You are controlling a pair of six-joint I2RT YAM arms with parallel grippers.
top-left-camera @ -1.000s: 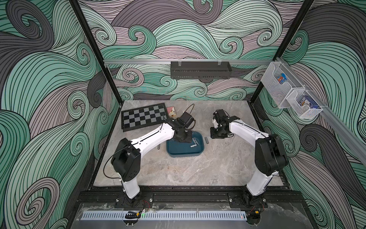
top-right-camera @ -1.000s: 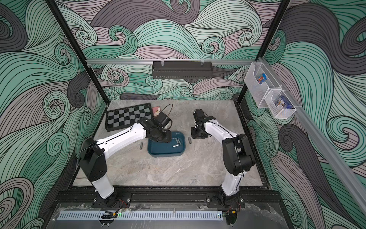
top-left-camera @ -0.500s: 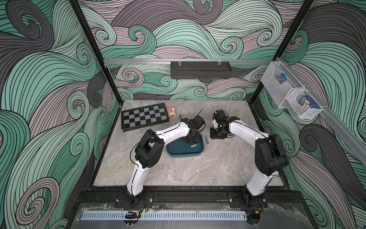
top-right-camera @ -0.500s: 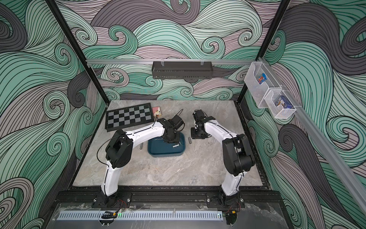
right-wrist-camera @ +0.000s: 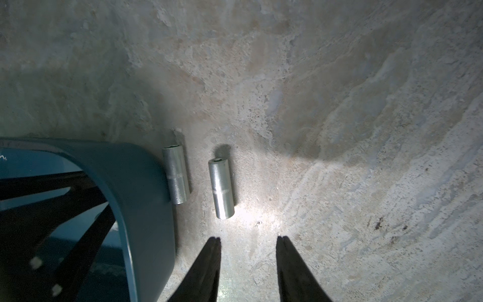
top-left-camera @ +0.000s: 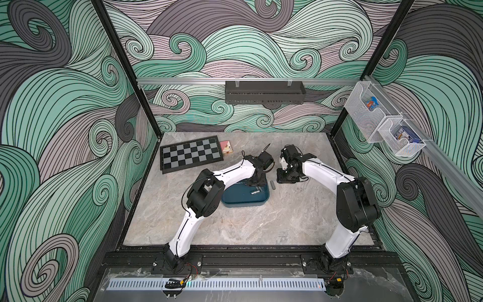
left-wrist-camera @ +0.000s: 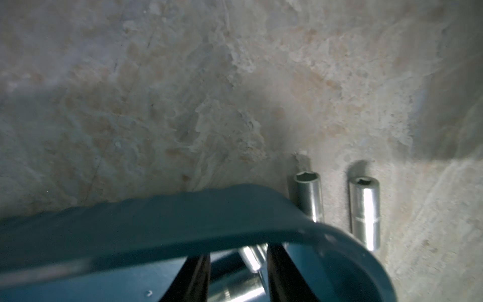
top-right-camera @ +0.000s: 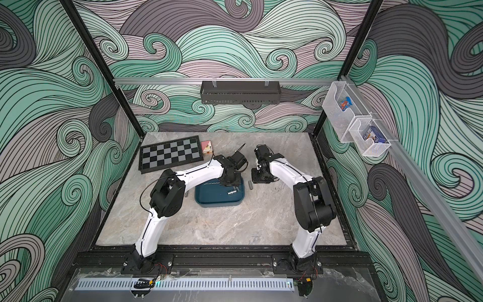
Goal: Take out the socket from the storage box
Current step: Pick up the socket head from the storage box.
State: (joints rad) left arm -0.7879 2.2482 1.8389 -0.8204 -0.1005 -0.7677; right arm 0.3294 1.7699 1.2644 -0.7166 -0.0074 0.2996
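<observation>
Inside the storage box [top-left-camera: 243,201], parted left pincer [left-wrist-camera: 237,255] straddles a socket [left-wrist-camera: 250,257]; next, likely: squeeze, lift; right pincer [right-wrist-camera: 248,238] gapes empty.

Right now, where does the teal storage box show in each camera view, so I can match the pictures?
Top views: storage box sits mid-table between both arms, in both top views.
Left wrist: its rim arcs across, close up.
Right wrist: one rounded corner, close up.
Shared landmark: socket on the table beside it.
</observation>
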